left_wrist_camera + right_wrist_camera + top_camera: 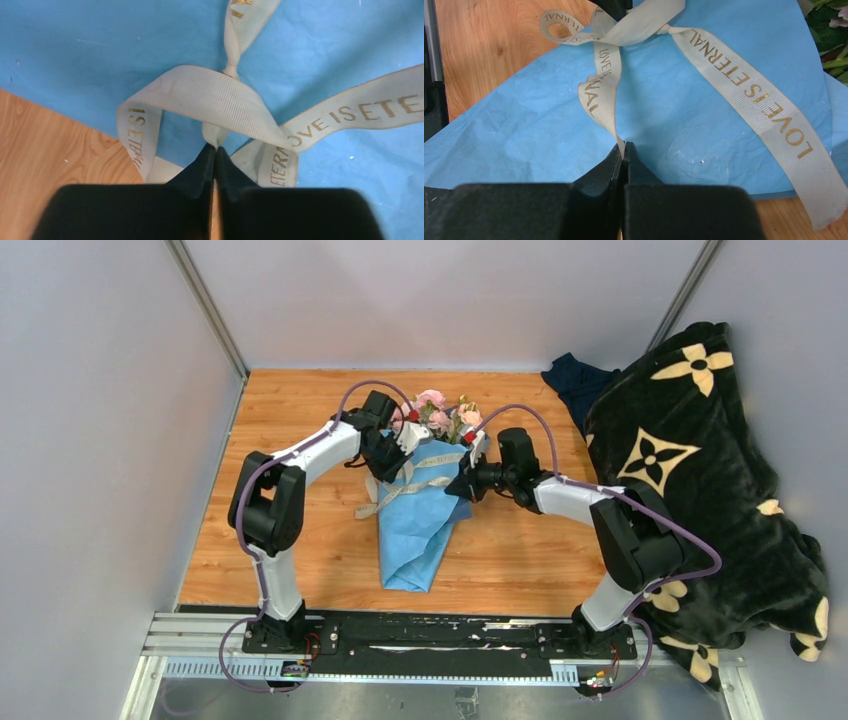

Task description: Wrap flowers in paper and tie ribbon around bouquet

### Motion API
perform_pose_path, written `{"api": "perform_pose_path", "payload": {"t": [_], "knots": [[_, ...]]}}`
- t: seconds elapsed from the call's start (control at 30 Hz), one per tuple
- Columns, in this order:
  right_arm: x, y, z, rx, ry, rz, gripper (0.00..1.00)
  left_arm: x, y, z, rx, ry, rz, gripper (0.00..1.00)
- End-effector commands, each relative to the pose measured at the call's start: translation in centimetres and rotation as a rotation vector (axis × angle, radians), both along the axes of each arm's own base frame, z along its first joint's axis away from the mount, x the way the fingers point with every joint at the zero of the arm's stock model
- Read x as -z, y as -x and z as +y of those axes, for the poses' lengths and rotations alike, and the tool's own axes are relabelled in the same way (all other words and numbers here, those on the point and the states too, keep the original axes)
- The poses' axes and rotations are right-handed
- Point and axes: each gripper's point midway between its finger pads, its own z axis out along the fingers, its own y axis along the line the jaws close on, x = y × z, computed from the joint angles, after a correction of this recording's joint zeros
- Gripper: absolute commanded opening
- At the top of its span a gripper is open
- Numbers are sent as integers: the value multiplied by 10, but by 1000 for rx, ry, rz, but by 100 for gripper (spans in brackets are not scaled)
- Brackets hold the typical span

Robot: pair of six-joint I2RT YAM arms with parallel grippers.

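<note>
While the bouquet (415, 530) lies on the wooden table (300, 545), the left gripper (216, 150) pinches the ribbon (215, 97) where it crosses upon the bouquet, and the right gripper (624, 150) is closed on a loose strand.

Bare desk (330, 550) lies open left of the bouquet (415, 530) and in front of it; a black blanket (700, 470) crowds the right side.

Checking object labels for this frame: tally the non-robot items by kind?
rose bunch: 1
blue paper sheet: 1
cream ribbon: 1
black patterned blanket: 1
navy cloth: 1
Total: 5
</note>
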Motion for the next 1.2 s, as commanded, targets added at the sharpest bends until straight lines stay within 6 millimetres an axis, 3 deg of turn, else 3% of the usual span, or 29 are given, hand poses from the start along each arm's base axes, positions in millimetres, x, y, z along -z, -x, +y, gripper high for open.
{"api": "perform_pose_path", "payload": {"t": [0.0,0.2,0.3,0.4,0.5,0.63,0.73,0.83,0.93,1.03,1.1,1.17], "knots": [[-1,-4,-11,38,5,20,0,-16,2,0,5,19,-32,0],[10,-12,-13,44,25,59,0,-98,3,16,-52,-20,-206,0],[17,-15,-11,38,37,84,0,-126,20,14,-1,-85,-271,0],[18,-16,-9,27,47,96,3,-126,40,4,62,-97,-244,0],[10,-10,-9,-21,57,112,37,-114,44,-1,72,-85,-200,0],[-20,5,-10,-119,-12,108,59,-102,43,-11,63,-55,-160,0],[-39,22,-8,-228,-58,118,61,-98,37,-15,46,-45,-168,0],[-52,19,8,-221,-119,148,60,-97,36,-19,43,-28,-164,0],[-50,-1,29,-79,-139,211,53,-98,36,-19,41,-23,-163,0],[-47,-26,36,148,-173,269,52,-98,38,-17,37,-26,-163,0],[-55,-41,29,278,-202,264,51,-98,39,-17,29,-21,-164,0],[-56,-51,9,415,-145,218,51,-99,38,-17,11,-12,-170,0]]}}
